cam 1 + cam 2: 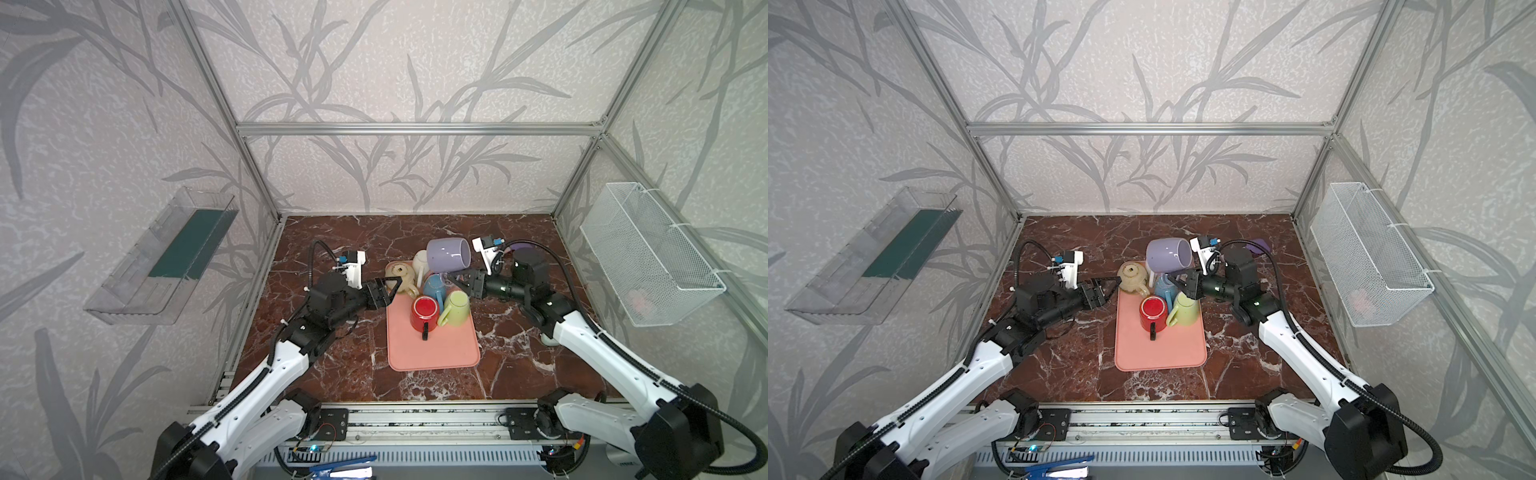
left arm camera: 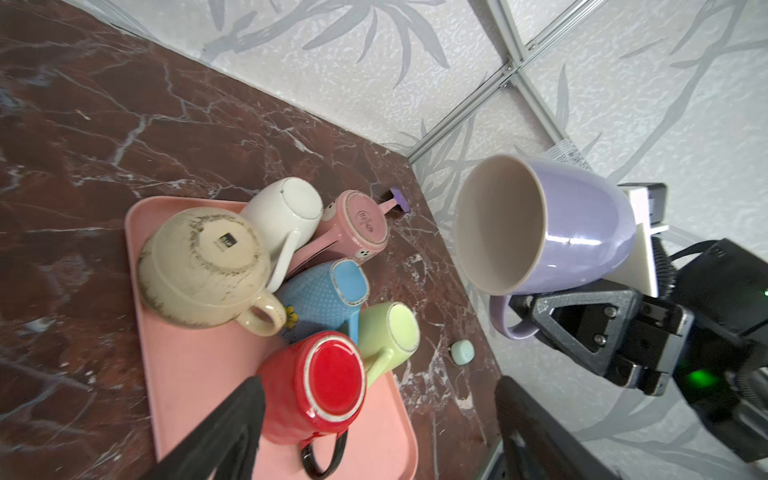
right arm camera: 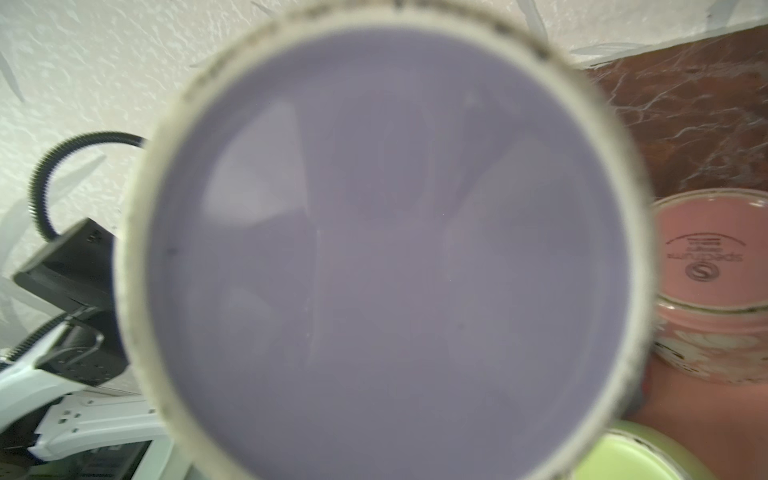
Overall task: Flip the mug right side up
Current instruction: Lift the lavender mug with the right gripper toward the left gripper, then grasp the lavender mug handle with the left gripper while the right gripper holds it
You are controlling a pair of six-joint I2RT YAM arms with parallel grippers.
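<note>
Blurred mug (image 3: 386,249), handle (image 2: 505,330) seemingly behind right fingers (image 2: 555,334)

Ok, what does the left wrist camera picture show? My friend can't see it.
The right gripper holds a purple mug by its handle, tipped sideways in the air. Nearby, a red mug and a beige mug sit upside down on a pink tray.

Upside-down red mug (image 1: 424,312), green mug (image 1: 457,305) and beige mug (image 1: 1133,274) crowd the far end of the pink tray (image 1: 432,353), while the wall-hung wire basket (image 1: 648,249) holds something pinkish, hard to make out.
</note>
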